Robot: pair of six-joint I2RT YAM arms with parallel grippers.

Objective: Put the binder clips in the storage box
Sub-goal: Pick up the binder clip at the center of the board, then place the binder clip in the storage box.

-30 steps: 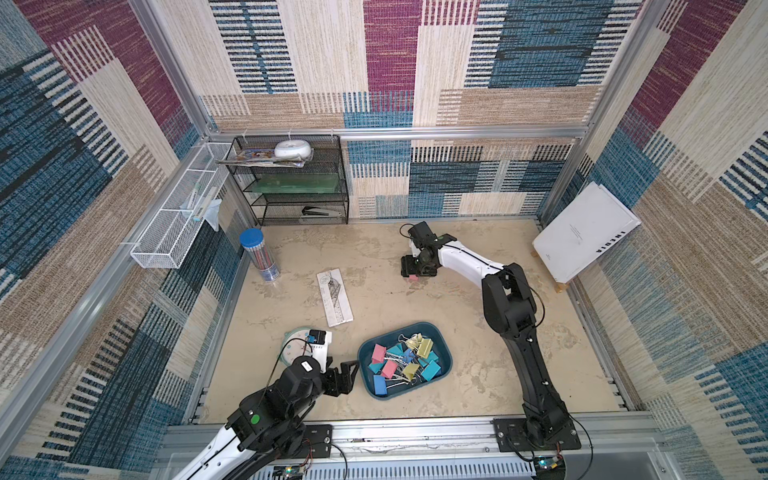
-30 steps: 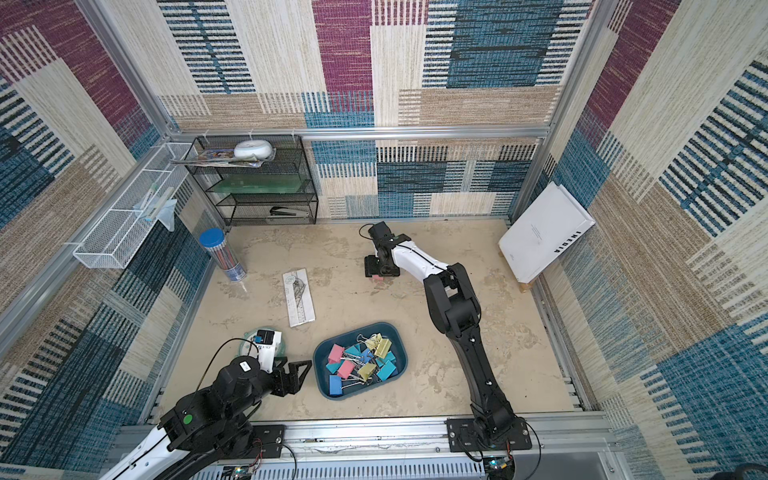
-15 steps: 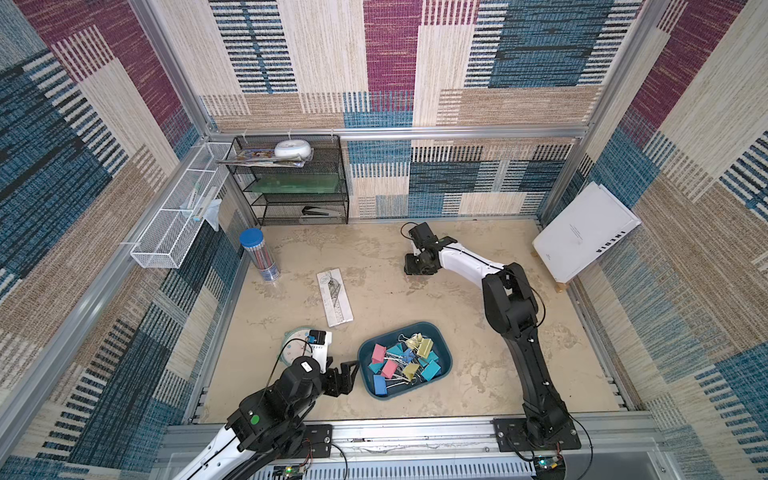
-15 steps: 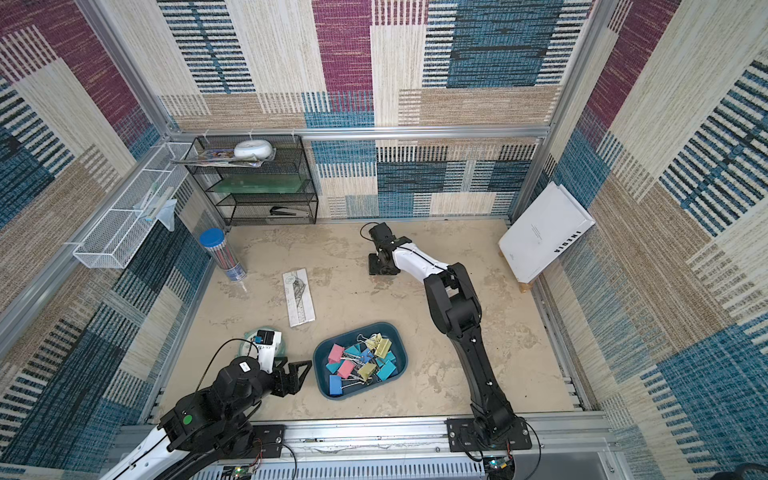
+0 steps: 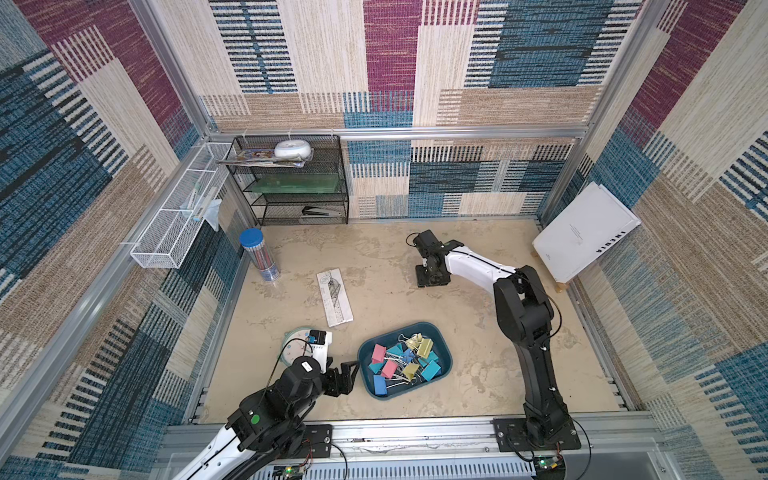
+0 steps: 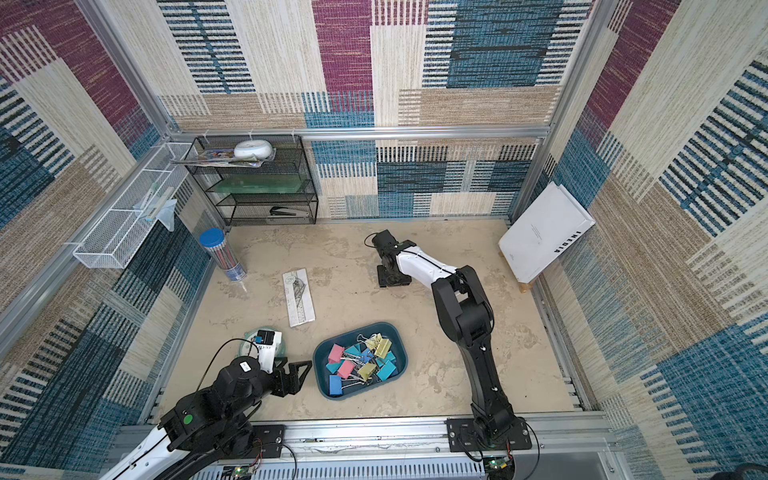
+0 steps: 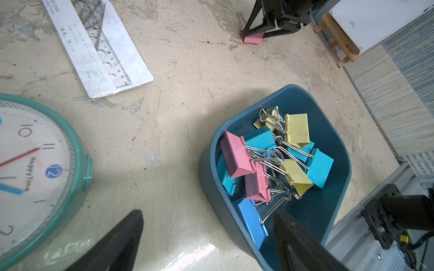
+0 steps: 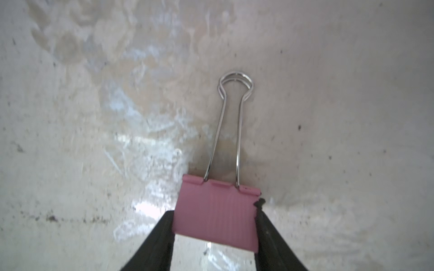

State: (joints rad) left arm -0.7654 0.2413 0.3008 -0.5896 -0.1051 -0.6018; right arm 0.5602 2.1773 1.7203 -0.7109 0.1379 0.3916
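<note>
Seen from above, my right pincer hides the pink binder clip clamped between its fingers; the wrist camera crops those fingers short.

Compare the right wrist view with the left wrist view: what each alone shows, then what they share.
Right wrist only: close up, the right gripper with its fingers pressed against both sides of the pink clip. Left wrist only: the storage box holding the binder clips, the clock, the ruler, the open left gripper. Both: the pink clip just off the table, in the right gripper.
</note>
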